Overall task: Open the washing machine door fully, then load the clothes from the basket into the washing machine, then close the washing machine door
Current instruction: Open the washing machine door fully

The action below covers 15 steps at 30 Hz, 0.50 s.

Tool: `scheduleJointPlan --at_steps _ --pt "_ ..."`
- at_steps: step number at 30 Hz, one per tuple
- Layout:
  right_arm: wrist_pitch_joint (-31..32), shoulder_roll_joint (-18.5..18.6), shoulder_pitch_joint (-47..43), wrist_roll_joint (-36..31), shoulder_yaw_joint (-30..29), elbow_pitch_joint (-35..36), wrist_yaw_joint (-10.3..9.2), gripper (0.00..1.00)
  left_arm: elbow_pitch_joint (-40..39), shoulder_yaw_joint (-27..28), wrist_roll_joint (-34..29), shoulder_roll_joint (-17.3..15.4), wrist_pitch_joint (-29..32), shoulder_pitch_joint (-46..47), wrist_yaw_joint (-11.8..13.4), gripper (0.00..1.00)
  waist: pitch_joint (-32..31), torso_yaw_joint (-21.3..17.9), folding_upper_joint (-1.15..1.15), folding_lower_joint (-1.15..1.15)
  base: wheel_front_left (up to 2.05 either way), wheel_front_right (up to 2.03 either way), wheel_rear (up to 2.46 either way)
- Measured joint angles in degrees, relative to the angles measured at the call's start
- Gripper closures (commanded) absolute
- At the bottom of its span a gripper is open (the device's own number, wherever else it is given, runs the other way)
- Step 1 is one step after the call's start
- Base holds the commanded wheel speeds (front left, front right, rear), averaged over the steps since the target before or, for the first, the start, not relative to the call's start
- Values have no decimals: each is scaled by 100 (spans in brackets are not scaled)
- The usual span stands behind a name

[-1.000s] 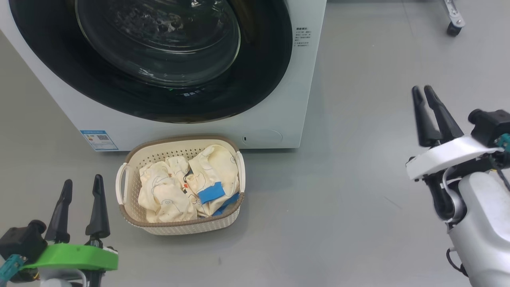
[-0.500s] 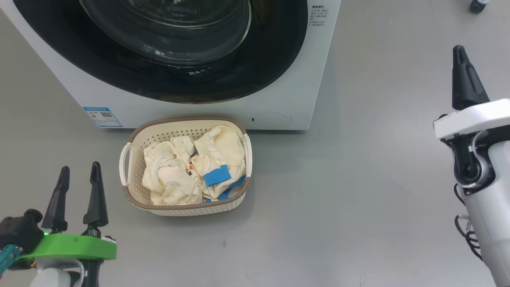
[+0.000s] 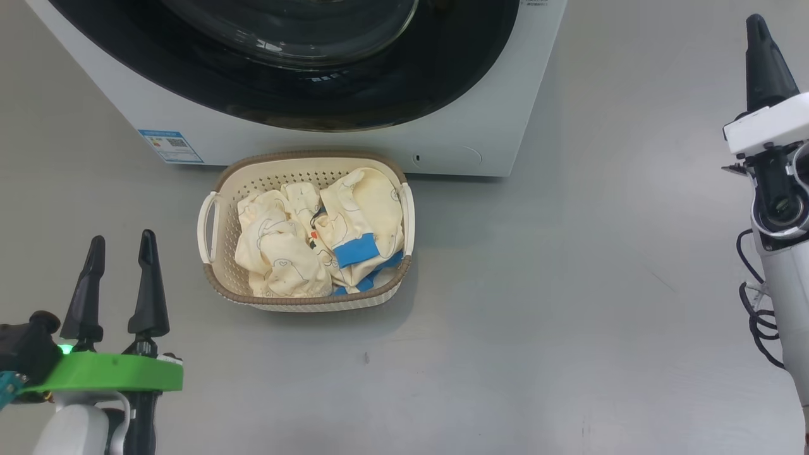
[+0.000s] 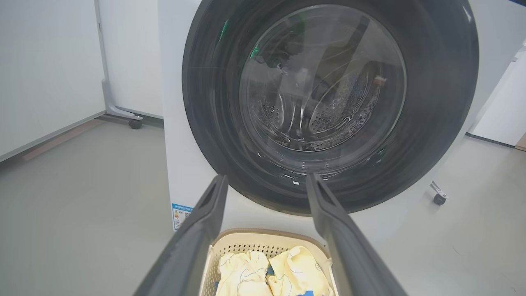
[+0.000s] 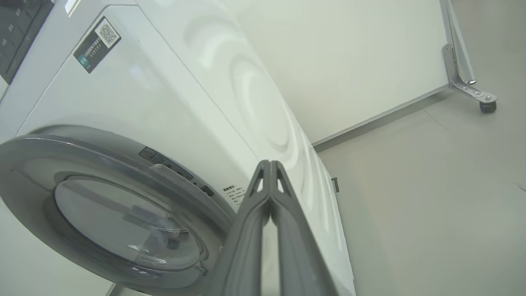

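The white washing machine [image 3: 480, 120] fills the top of the head view, and its glossy black door [image 3: 379, 95] stands slightly ajar. In the left wrist view the steel drum shows through the glass of the door [image 4: 328, 102]. The cream basket [image 3: 218, 281] sits on the floor just in front, with the cream-yellow clothes [image 3: 284, 253] and their blue bands piled inside. My left gripper [image 3: 121, 241] hovers open and empty at the lower left, left of the basket. My right gripper [image 3: 756, 28] is raised at the far right, shut on nothing, beside the machine's right front corner [image 5: 230, 193].
A blue label sticker [image 3: 170, 145] marks the machine's lower left corner. White partition panels on castor feet [image 5: 487, 105] stand behind and beside the machine, with another castor [image 4: 439, 199] to its right. Grey floor [image 3: 569, 284] stretches between the basket and my right arm.
The head camera has shifted, so the machine and basket sit higher and further right. My right gripper's fingers have closed together and the arm has moved. The left gripper stays open.
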<state>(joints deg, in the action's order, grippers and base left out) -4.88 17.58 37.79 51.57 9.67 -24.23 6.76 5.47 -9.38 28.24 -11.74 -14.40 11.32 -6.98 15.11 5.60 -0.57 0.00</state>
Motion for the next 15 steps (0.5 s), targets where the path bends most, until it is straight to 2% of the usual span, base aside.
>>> scheduleJointPlan --at_steps 8,15 --pt "605 -248 481 1094 -213 -124 0 100 -113 0 0 0 0 122 0 0 276 129 0 0 0 0 0" --pt "1273 -182 872 1796 -414 -404 0 100 -156 -49 0 14 0 219 0 0 505 288 0 0 0 0 0"
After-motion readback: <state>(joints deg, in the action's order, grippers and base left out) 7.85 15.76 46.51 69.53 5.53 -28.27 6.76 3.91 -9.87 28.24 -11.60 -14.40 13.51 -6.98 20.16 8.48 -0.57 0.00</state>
